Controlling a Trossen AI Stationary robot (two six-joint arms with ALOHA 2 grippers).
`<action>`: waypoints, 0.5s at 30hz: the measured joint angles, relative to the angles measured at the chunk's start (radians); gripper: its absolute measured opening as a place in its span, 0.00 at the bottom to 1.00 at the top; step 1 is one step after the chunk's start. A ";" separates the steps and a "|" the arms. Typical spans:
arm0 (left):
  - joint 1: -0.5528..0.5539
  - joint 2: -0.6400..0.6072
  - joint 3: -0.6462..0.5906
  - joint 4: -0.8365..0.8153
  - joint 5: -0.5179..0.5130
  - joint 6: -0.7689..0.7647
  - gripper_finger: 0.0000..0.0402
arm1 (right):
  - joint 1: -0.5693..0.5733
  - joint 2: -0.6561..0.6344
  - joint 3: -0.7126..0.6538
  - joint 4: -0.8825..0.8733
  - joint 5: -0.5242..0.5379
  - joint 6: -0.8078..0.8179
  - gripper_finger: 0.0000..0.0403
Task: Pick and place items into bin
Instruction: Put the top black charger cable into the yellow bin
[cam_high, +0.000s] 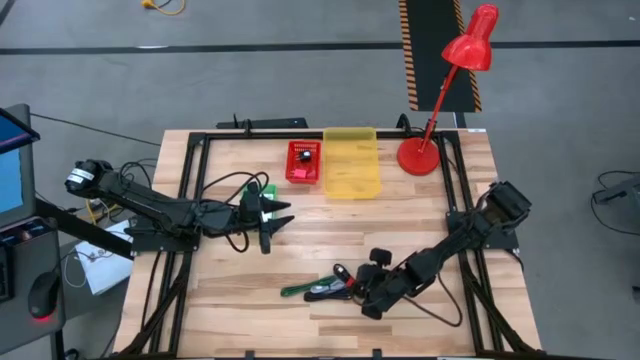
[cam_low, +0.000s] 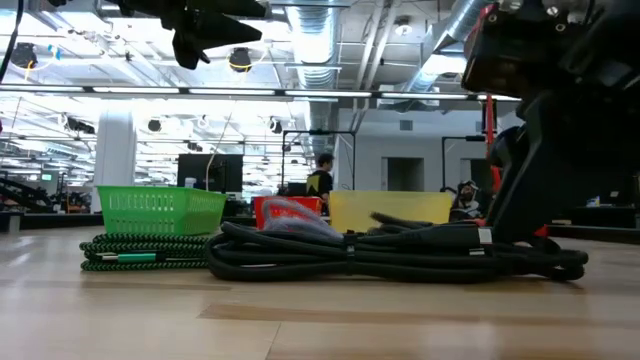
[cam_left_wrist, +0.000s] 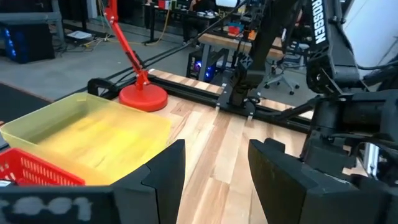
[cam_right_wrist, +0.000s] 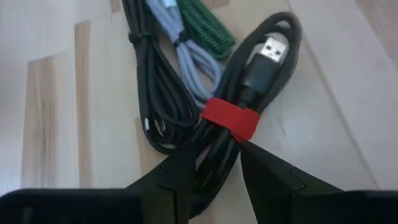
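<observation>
Several coiled cables lie together on the near middle of the table: a black USB cable bundle (cam_right_wrist: 249, 81) bound by a red strap (cam_right_wrist: 229, 119), a green braided cable (cam_right_wrist: 205, 28), a grey cable (cam_right_wrist: 186, 62) and another black one. They also appear in the high view as the cable pile (cam_high: 320, 290). My right gripper (cam_right_wrist: 219, 168) is low over the pile, open, with one finger on each side of the black bundle just behind the strap. My left gripper (cam_high: 280, 228) hangs open in the air left of centre, holding nothing. My right gripper comes at the black bundle (cam_right_wrist: 214, 158) slanting down from the table's right, fingers along either side of it behind the red strap. Whether the fingers touch it I cannot tell. The bundle (cam_low: 380, 255) lies flat on the table.
A yellow bin (cam_high: 351, 180) and a small red basket (cam_high: 292, 165) stand at the far middle. A green basket (cam_high: 262, 188) sits by my left gripper. A red desk lamp (cam_high: 420, 155) stands far right. Bare wood lies between the bins and the cables.
</observation>
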 joint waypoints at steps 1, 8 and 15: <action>0.000 0.000 0.000 -0.002 0.004 0.000 0.41 | -0.001 0.007 0.004 -0.001 0.000 -0.002 0.31; 0.000 0.000 0.000 -0.017 0.014 -0.016 0.41 | -0.038 0.034 0.019 -0.017 -0.028 0.000 0.30; 0.000 0.000 0.000 -0.017 0.014 -0.016 0.41 | -0.066 0.033 0.018 -0.070 -0.028 0.042 0.15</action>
